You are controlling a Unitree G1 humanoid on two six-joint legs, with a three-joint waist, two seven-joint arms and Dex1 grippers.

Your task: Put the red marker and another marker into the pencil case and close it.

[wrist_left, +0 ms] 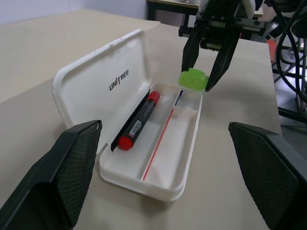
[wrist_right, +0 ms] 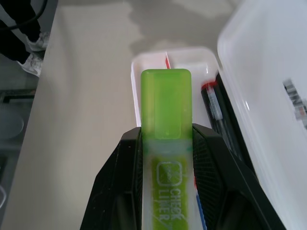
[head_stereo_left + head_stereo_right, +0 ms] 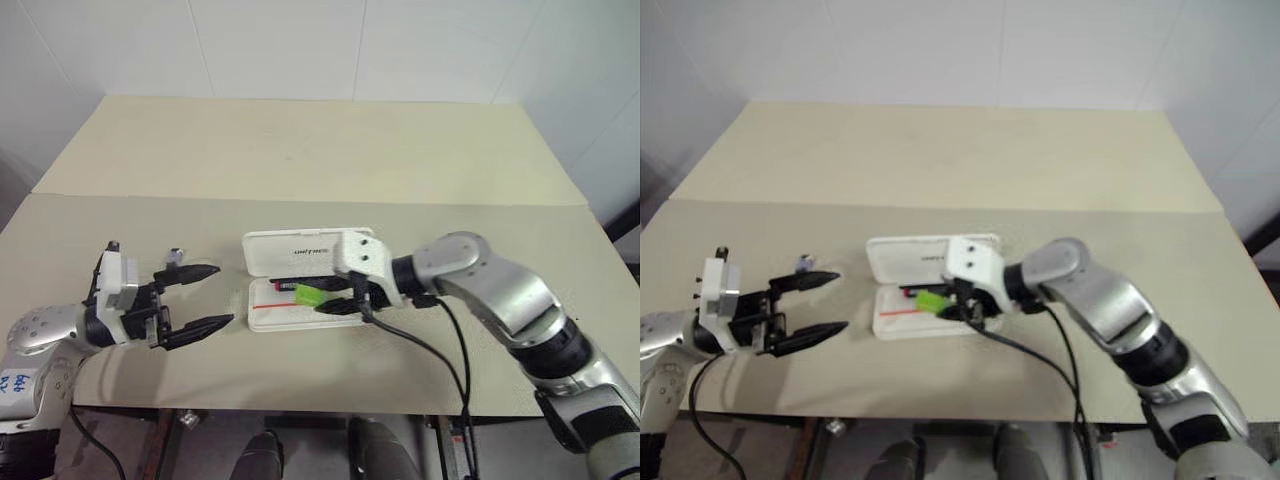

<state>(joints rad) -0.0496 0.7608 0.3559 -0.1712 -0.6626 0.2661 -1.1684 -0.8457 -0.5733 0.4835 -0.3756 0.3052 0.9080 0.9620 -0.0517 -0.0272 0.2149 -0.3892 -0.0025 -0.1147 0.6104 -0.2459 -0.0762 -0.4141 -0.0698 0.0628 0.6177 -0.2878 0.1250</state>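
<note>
Pale beige desk (image 3: 300, 150) with a seam running across it from left to right at mid frame; white panelled wall behind, along the top of the head views. The pencil case (image 3: 300, 290) sits open just below centre, near the front edge, long axis left to right; its lid (image 3: 290, 250) is tipped back toward the wall, dark lettering on the inner face. The red marker (image 1: 139, 120) lies in the tray's rear compartment, right against the lid hinge, parallel to the case's long axis, with red at both ends. A thin red stripe (image 1: 160, 143) runs the length of the tray floor. Left arm enters from the lower left, forearm low, its left pincer (image 3: 200, 298) pointing level toward the case, fingers spread wide and empty, well short of the case's left end. Right arm comes in from the lower right, elbow bent, wrist turned inward; the right pincer (image 3: 335, 298) tilts downward over the right half of the tray and is clamped on the lime-green highlighter (image 2: 165, 124). The highlighter's capped end projects past the fingertips, aimed along the tray toward the case's left end, held just above the tray and roughly in line with its length.
</note>
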